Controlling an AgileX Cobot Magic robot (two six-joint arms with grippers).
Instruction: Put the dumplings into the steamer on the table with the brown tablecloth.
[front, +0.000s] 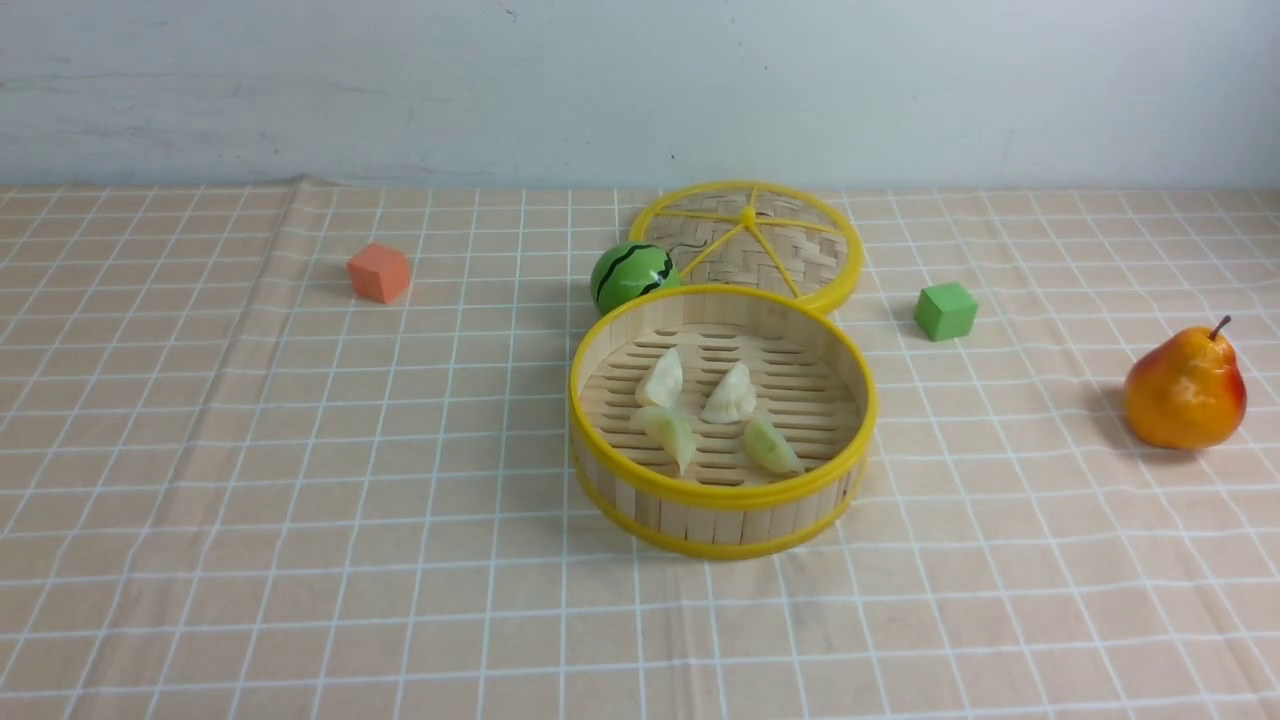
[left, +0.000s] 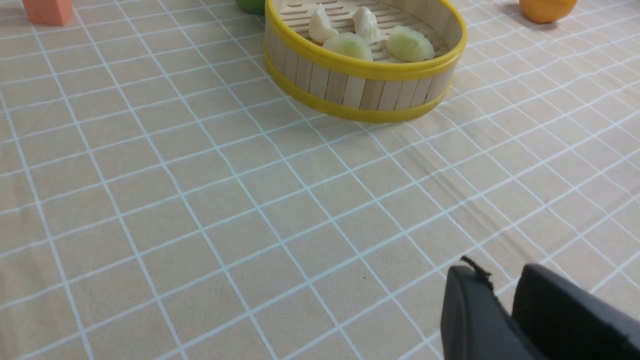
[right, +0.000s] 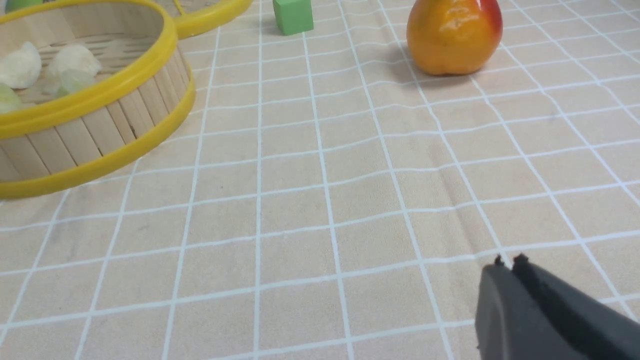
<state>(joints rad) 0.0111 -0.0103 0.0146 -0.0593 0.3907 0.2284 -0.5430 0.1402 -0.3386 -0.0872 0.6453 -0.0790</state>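
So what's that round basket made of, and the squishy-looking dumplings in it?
The steamer looks like pale bamboo or wood slats, matte, held by glossy yellow plastic-looking rims. The dumplings look like soft translucent rubber or plastic, slightly waxy: light glows through the white and green ones. Likely toys.

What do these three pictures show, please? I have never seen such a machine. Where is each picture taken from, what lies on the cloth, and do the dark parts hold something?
It is a robot with two arms. One picture looks forward from between the arms; the other two come from cameras on the wrists. The dark shapes there are the left gripper and the right gripper; both hold nothing, the right one's jaws shut, the left's slightly apart.

On the brown tablecloth stands the steamer with four dumplings inside. Behind it lie its lid and a toy watermelon. An orange cube is on the left; a green cube and a pear are on the right.
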